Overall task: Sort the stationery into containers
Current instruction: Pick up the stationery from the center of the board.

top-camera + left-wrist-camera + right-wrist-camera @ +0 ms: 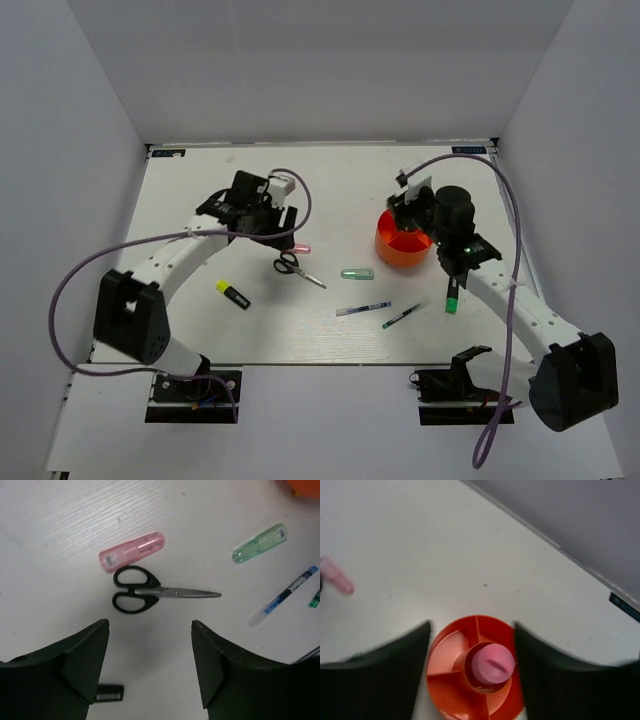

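**Q:** Left side?
**A:** My left fingers [85,660] stand wide apart, holding nothing, above the black-handled scissors [150,589]. The scissors lie flat and closed on the bench [50,525]. Pink piece [132,552] just beside the handles. Pale-green piece [260,543] and blue-white pen [282,596] lie out past the blade tips.

**Q:** Right?
**A:** My right fingers [385,670] are spread too, empty, either side of the orange-red cup [447,632]. Pink-capped glue tube [493,663] stands upright in its centre compartment.
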You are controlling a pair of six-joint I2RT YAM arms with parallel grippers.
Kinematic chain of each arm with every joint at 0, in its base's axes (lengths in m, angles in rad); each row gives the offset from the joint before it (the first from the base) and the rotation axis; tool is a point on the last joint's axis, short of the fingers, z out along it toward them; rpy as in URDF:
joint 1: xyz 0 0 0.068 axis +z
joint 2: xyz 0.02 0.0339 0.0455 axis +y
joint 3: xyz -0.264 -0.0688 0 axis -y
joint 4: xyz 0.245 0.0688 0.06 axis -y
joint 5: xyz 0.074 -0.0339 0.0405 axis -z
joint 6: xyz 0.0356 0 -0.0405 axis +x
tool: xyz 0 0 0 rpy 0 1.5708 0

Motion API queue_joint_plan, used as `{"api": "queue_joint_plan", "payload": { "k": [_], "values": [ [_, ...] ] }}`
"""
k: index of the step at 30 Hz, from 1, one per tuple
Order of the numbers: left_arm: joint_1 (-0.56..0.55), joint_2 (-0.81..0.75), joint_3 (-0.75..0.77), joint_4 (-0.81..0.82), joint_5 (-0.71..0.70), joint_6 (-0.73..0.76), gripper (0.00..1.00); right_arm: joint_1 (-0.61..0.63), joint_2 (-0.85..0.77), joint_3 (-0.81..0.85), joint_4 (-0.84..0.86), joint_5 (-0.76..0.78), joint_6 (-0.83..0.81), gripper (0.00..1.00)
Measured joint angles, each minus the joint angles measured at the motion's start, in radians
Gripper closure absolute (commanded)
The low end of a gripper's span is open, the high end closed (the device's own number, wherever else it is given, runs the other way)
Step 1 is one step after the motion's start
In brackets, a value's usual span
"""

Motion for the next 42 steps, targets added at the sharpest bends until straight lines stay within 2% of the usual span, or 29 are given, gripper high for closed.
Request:
{"api": "queue_joint_plan", "payload": {
  "k": [2,3,4,5,7,8,11,14,20,27,30,31,33,34,37,38,39,40,41,42],
  "values": [
    [-0.021,0.098,0.085,-0.039,0.014,0.08,0.16,-0.001,-0.015,0.076,-0.167,-0.135,-0.074,0.18],
    [-0.033,0.153,0.132,-0.055,0.014,0.125,0.17,-0.001,-0.032,0.097,-0.256,-0.216,-0.108,0.6],
    [-0.044,0.208,0.177,-0.071,0.013,0.164,0.21,-0.001,-0.051,0.108,-0.338,-0.286,-0.146,0.88],
    [-0.054,0.258,0.218,-0.087,0.009,0.197,0.24,0.0,-0.071,0.109,-0.415,-0.351,-0.165,1.0],
    [-0.076,0.35,0.282,-0.112,-0.008,0.264,0.3,0.001,-0.108,0.102,-0.535,-0.444,-0.199,1.0],
    [-0.087,0.388,0.308,-0.129,-0.02,0.294,0.36,0.0,-0.128,0.092,-0.579,-0.482,-0.214,1.0],
    [-0.117,0.488,0.358,-0.162,-0.061,0.385,0.4,0.0,-0.18,0.045,-0.645,-0.55,-0.253,1.0],
    [-0.136,0.558,0.388,-0.184,-0.085,0.452,0.4,-0.001,-0.179,0.036,-0.695,-0.576,-0.278,1.0],
    [-0.139,0.608,0.435,-0.191,-0.109,0.518,0.31,-0.001,-0.16,0.036,-0.723,-0.594,-0.306,1.0],
    [-0.137,0.651,0.438,-0.159,-0.142,0.546,0.31,-0.001,-0.142,0.036,-0.738,-0.597,-0.322,1.0],
    [-0.137,0.655,0.438,-0.151,-0.143,0.549,0.39,-0.001,-0.138,0.036,-0.746,-0.597,-0.325,1.0],
    [-0.137,0.655,0.435,-0.146,-0.143,0.548,0.5,-0.001,-0.137,0.036,-0.748,-0.596,-0.325,1.0],
    [-0.137,0.651,0.426,-0.135,-0.146,0.546,0.62,-0.001,-0.135,0.036,-0.749,-0.597,-0.326,1.0],
    [-0.138,0.647,0.418,-0.122,-0.153,0.55,0.72,-0.001,-0.134,0.036,-0.749,-0.597,-0.326,1.0],
    [-0.146,0.638,0.401,-0.097,-0.181,0.555,0.85,-0.001,-0.132,0.036,-0.749,-0.597,-0.325,1.0],
    [-0.149,0.637,0.398,-0.092,-0.194,0.552,0.88,-0.001,-0.132,0.036,-0.749,-0.596,-0.325,0.94],
    [-0.151,0.637,0.398,-0.087,-0.205,0.548,0.91,-0.002,-0.132,0.036,-0.748,-0.594,-0.321,0.75],
    [-0.152,0.637,0.398,-0.079,-0.217,0.541,0.93,-0.002,-0.132,0.036,-0.748,-0.589,-0.311,0.35],
    [-0.152,0.637,0.398,-0.071,-0.229,0.533,0.98,-0.002,-0.132,0.036,-0.745,-0.581,-0.301,0.25],
    [-0.151,0.637,0.4,-0.068,-0.239,0.52,1.0,-0.002,-0.132,0.034,-0.737,-0.565,-0.298,0.25]
  ]
}}
